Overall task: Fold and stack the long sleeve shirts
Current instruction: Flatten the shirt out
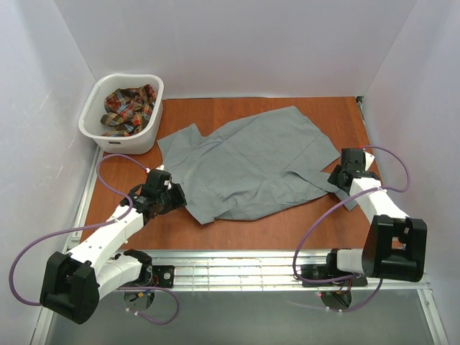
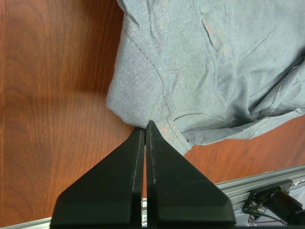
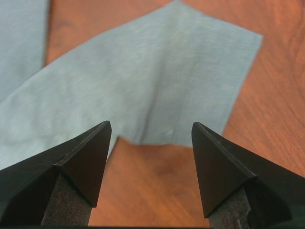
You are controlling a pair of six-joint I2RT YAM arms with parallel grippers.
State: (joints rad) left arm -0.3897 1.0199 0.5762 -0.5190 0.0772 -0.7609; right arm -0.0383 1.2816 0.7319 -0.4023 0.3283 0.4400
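The grey long sleeve shirt (image 1: pixel 251 162) lies spread and wrinkled on the wooden table. The plaid shirt (image 1: pixel 128 109) lies bunched in the white basket. My left gripper (image 1: pixel 177 195) is shut at the grey shirt's near left edge. In the left wrist view its tips (image 2: pixel 145 126) touch the hem of the grey cloth (image 2: pixel 200 67), and I see no cloth between them. My right gripper (image 1: pixel 336 178) is open above the right sleeve. In the right wrist view it (image 3: pixel 151 130) straddles the sleeve's cuff end (image 3: pixel 143 90), with the fingers apart from the cloth.
The white laundry basket (image 1: pixel 154 123) stands at the back left corner. Bare table (image 1: pixel 287 224) lies in front of the shirt, then a metal rail (image 1: pixel 237 267) at the near edge. White walls close in on three sides.
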